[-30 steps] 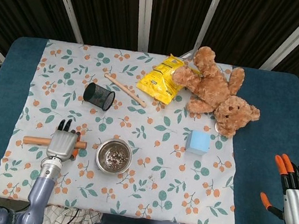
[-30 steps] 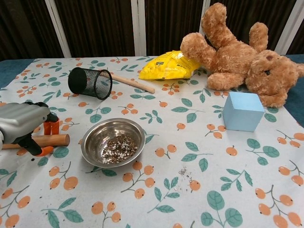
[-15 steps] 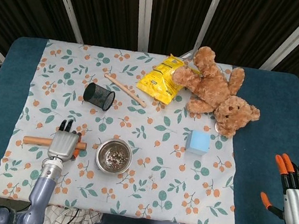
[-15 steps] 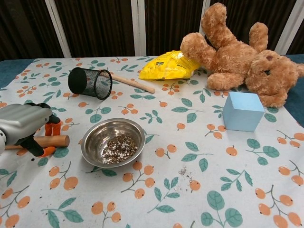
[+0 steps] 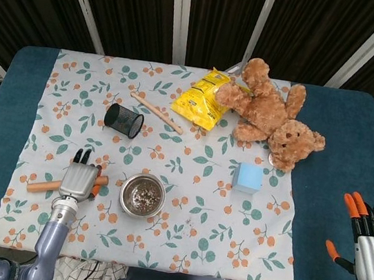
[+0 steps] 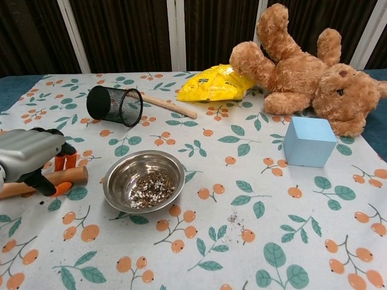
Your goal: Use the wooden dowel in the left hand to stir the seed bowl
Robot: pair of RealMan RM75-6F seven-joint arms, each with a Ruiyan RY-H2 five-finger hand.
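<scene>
The wooden dowel (image 5: 40, 185) lies under my left hand (image 5: 78, 180) at the front left of the cloth, its right end tilted up a little. My left hand (image 6: 29, 154) has its fingers curled over the dowel (image 6: 68, 176) and grips it. The steel seed bowl (image 5: 126, 187) stands just to the right of that hand, apart from it. Seeds cover the bottom of the bowl (image 6: 128, 170). My right hand (image 5: 367, 238) hovers off the table's front right corner with its fingers spread and nothing in them.
A black mesh cup (image 6: 115, 105) lies on its side behind the bowl, beside a thin wooden stick (image 6: 166, 104). A yellow bag (image 6: 214, 83), a brown teddy bear (image 6: 302, 72) and a light blue block (image 6: 309, 142) sit further right. A few spilled seeds (image 6: 236, 220) lie in front.
The dowel has tilted in my left hand: its right end rose and its left end dropped toward the table front. The right hand has not moved.
</scene>
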